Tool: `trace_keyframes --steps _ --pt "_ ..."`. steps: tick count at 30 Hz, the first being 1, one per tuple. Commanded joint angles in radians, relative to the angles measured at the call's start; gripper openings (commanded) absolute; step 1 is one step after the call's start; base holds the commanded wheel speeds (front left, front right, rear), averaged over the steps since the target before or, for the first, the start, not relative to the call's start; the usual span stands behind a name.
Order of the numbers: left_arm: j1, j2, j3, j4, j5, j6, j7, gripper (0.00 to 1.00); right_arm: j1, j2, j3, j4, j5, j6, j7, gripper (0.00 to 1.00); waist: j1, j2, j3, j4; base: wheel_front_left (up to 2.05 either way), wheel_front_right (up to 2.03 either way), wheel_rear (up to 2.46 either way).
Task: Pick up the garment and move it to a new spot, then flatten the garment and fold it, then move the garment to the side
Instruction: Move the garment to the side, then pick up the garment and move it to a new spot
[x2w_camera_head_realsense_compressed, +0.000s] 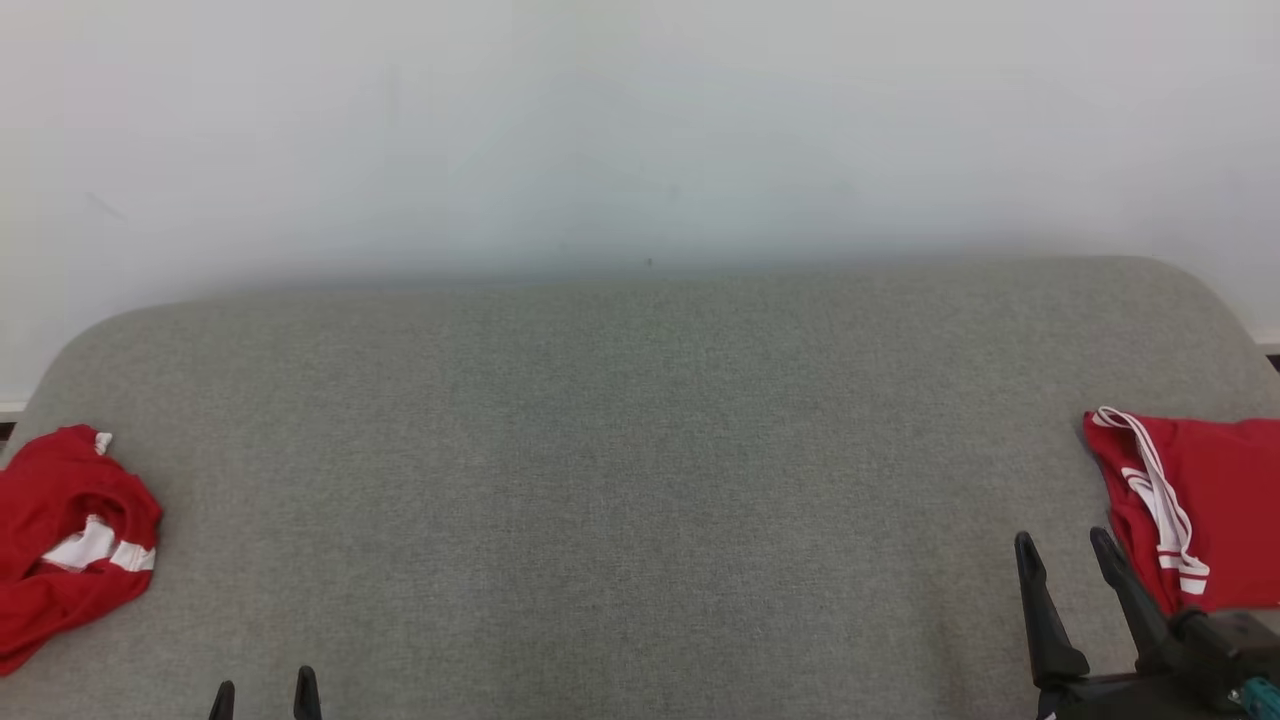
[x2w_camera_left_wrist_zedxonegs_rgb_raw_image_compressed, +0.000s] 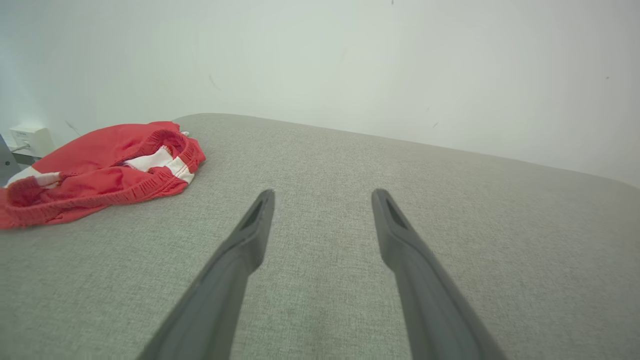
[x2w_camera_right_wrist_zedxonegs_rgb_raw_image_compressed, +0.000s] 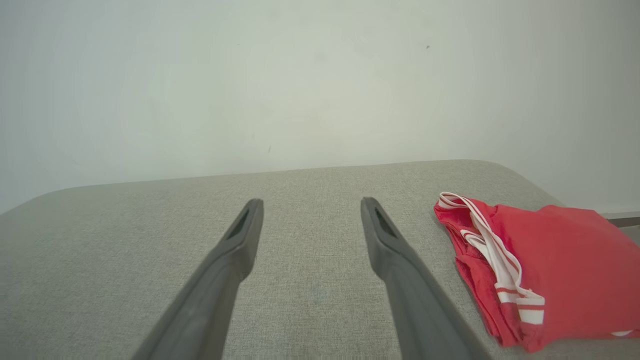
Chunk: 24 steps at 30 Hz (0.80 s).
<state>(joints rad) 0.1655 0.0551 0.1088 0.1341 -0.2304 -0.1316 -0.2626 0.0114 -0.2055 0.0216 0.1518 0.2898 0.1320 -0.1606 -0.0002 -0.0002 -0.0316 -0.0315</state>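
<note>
A crumpled red garment (x2w_camera_head_realsense_compressed: 65, 535) with white stripes lies at the far left edge of the grey padded table (x2w_camera_head_realsense_compressed: 640, 450); it also lies left of my fingers as the red heap (x2w_camera_left_wrist_zedxonegs_rgb_raw_image_compressed: 100, 167) in the left wrist view. A second red garment (x2w_camera_head_realsense_compressed: 1195, 515) with white side stripes lies folded at the far right; the right wrist view has this folded piece (x2w_camera_right_wrist_zedxonegs_rgb_raw_image_compressed: 545, 267) just right of the fingers. My left gripper (x2w_camera_head_realsense_compressed: 264, 695) (x2w_camera_left_wrist_zedxonegs_rgb_raw_image_compressed: 322, 197) is open and empty at the bottom left. My right gripper (x2w_camera_head_realsense_compressed: 1065, 545) (x2w_camera_right_wrist_zedxonegs_rgb_raw_image_compressed: 311, 206) is open and empty beside the folded garment.
A pale wall (x2w_camera_head_realsense_compressed: 640, 130) rises behind the table's rounded far edge. A white box (x2w_camera_left_wrist_zedxonegs_rgb_raw_image_compressed: 27, 140) with a cable sits low by the wall beyond the table's left end. The table's broad grey middle lies between the two garments.
</note>
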Motion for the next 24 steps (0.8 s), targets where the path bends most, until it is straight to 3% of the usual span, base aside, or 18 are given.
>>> trace_keyframes --steps 1,24 --pt "0.009 -0.002 -0.001 0.005 -0.002 0.002 -0.003 1.0 0.018 0.009 -0.008 -0.006 -0.011 -0.003 -0.008 1.0 0.0002 0.0002 -0.016 0.015 0.0 0.0 0.0" --pt "0.004 -0.005 -0.017 0.018 -0.007 0.002 -0.003 1.0 0.075 0.062 -0.056 -0.045 -0.044 -0.003 0.014 1.0 0.0002 0.0002 -0.023 0.015 0.0 0.0 0.0"
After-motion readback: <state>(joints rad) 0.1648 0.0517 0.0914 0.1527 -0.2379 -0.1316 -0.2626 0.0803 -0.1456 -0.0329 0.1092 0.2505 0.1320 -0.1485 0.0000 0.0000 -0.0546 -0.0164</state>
